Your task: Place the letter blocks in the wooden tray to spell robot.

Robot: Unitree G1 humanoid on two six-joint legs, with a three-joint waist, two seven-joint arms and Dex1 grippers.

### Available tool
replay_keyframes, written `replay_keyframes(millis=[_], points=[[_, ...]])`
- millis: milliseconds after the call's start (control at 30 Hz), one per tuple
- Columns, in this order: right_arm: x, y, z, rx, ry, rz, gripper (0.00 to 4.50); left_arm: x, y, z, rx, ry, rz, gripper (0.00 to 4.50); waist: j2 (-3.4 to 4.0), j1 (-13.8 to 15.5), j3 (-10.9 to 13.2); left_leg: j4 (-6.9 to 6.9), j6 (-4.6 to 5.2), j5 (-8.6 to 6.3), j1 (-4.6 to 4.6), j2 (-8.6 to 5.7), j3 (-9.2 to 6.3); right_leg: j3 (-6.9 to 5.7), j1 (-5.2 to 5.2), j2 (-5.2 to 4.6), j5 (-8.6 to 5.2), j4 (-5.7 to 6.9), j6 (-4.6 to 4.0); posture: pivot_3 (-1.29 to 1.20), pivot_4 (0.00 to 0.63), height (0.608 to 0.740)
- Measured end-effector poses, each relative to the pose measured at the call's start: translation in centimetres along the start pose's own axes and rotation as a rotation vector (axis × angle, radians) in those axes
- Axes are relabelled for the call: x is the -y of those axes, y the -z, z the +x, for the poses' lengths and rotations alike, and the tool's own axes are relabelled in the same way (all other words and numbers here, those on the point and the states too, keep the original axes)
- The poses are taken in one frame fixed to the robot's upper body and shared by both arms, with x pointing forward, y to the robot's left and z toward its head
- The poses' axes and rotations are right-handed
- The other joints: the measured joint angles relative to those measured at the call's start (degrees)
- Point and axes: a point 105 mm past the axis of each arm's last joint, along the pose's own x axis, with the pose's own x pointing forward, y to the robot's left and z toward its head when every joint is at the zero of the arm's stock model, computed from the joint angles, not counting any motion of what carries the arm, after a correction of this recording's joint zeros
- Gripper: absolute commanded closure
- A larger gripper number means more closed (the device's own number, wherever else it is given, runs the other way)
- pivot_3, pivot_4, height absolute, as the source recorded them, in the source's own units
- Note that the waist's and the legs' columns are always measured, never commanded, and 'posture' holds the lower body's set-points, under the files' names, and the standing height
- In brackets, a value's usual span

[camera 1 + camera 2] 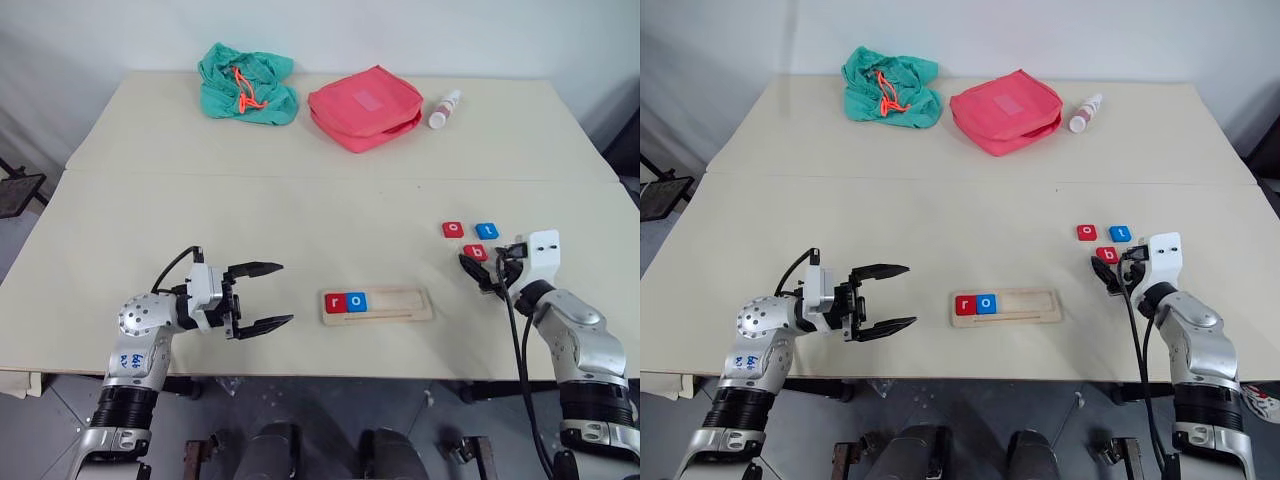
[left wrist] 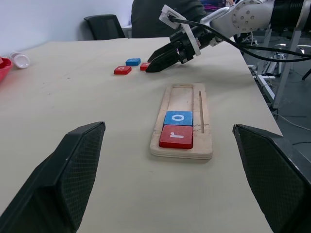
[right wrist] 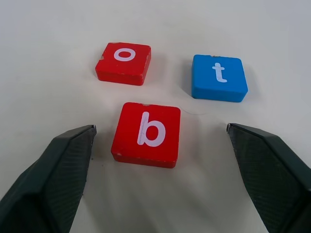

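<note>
Tabletop (image 1: 300,200): red b block (image 3: 146,134) between right gripper's (image 3: 160,160) fingers.

Beige table (image 1: 300,200), white wall (image 1: 100,30)

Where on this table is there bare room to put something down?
Widest bare stretch: mid-table, between the pink pouch and the wooden tray. Also between the left gripper and the tray. Crowded: the right side, where the right gripper straddles one of three loose letter blocks.

The left gripper (image 1: 262,296) is being held level, pointing toward three o'clock, fingers spread apart. The right gripper (image 1: 478,268) is being extended toward eleven o'clock, its fingers (image 3: 53,179) spread wide and angled slightly downward.
</note>
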Motion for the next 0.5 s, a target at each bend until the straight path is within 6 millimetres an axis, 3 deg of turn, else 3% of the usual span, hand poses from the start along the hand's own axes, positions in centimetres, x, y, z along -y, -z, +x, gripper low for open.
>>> replay_keyframes(millis=[200, 500], points=[[-0.5, 0.2, 0.1, 0.024, 0.014, -0.001, 2.99, -0.1, 0.0, 0.0, 0.000, -0.005, 0.000, 0.00, 0.00, -0.1, 0.0, 0.00, 0.00, 0.00, 0.00, 0.00, 0.01, 0.01, 0.00, 0.00, 0.00, 0.00, 0.00, 0.00, 0.150, 0.740], [-1.4, 0.2, -1.5, 0.045, 0.040, -0.024, 3.04, -0.3, -0.1, 0.1, 0.004, 0.017, 0.005, 0.00, 0.01, 0.1, 0.0, -0.02, 0.00, 0.00, -0.03, -0.01, 0.02, 0.03, -0.04, 0.00, 0.00, -0.01, 0.00, 0.00, 0.150, 0.740]])
